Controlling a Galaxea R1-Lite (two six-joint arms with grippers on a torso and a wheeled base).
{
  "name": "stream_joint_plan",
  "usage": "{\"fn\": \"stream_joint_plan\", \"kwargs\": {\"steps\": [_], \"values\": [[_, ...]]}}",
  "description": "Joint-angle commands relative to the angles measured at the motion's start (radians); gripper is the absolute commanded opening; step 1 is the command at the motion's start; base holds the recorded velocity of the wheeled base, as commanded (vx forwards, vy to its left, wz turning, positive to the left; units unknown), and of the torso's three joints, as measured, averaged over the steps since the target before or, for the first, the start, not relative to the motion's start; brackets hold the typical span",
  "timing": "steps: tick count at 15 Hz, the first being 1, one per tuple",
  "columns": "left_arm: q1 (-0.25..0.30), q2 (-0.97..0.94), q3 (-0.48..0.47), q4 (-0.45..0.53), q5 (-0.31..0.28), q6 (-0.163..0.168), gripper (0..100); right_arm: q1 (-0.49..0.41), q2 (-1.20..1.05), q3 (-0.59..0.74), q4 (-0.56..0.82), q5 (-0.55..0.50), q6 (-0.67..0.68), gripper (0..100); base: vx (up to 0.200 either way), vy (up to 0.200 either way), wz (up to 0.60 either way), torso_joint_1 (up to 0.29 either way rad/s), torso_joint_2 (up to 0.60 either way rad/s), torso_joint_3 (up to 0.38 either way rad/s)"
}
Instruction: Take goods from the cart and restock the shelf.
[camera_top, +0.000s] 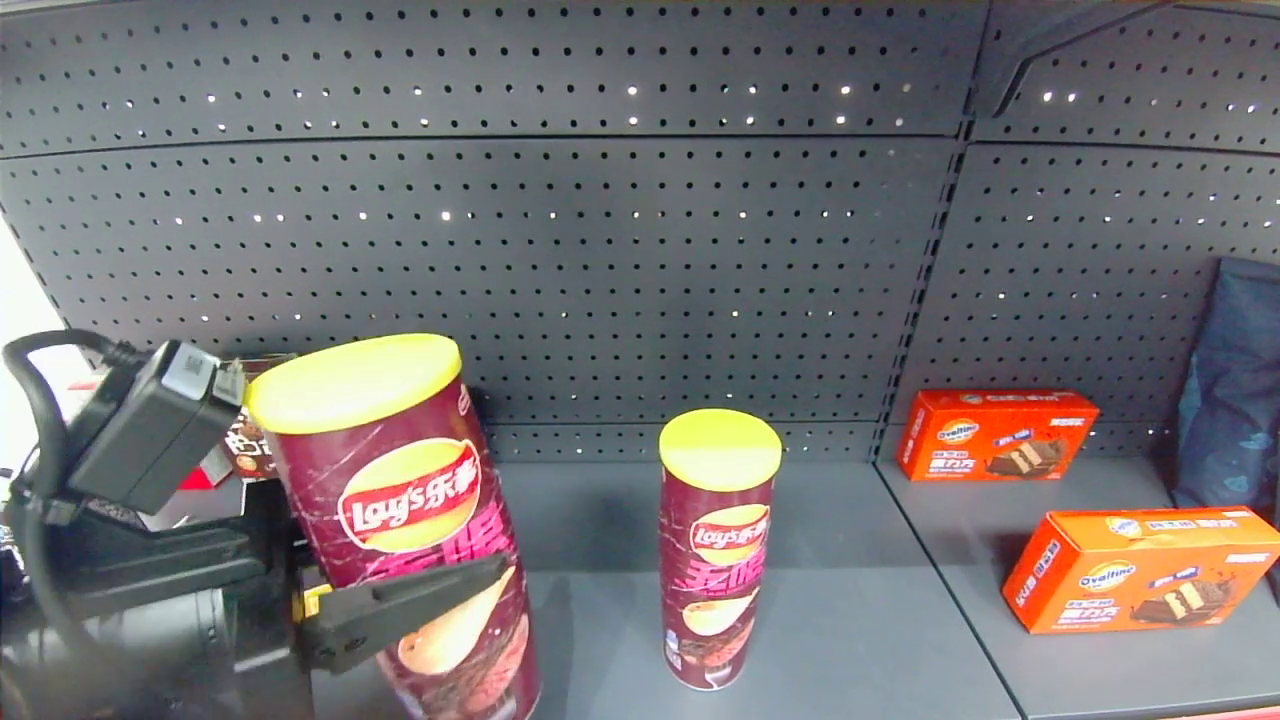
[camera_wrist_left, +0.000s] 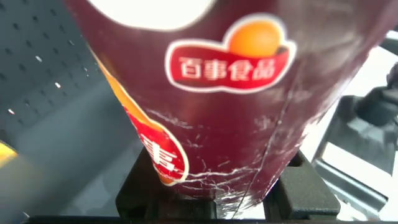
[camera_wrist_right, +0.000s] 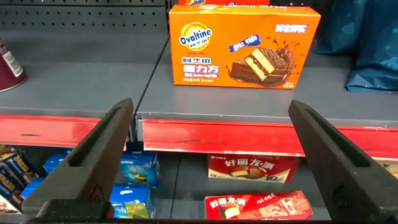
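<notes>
- Left gripper (camera_top: 435, 610) clenched low on the held chips can (camera_top: 395, 500), above the shelf (camera_top: 850, 620), left of the standing can (camera_top: 718, 550).
- Right gripper (camera_wrist_right: 214, 168) spread wide and empty, by the shelf's front edge.
- Likely step: set-down. Straighten the can, lower until its base sits flat, keep it apart from the standing can.
- Held can's long axis is near vertical, yellow lid up, tipped toward the robot's left.
</notes>
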Motion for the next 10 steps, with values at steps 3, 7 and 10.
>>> {"fn": "stream_joint_plan", "kwargs": {"steps": [3,7,10], "values": [[0.052,0.188,-0.168,-0.005,-0.058,0.005,0,0.000,-0.003,0.000,0.000,0.000,0.000,100,0.000,0.000,0.00,0.000,0.00,0.000],[0.063,0.341,-0.233,-0.015,-0.090,0.077,0,0.000,-0.003,0.000,0.000,0.000,0.000,100,0.000,0.000,0.00,0.000,0.00,0.000],[0.092,0.443,-0.305,-0.018,-0.130,0.103,0,0.000,-0.003,0.000,0.000,0.002,0.000,100,0.000,0.000,0.00,0.000,0.00,0.000]]}}
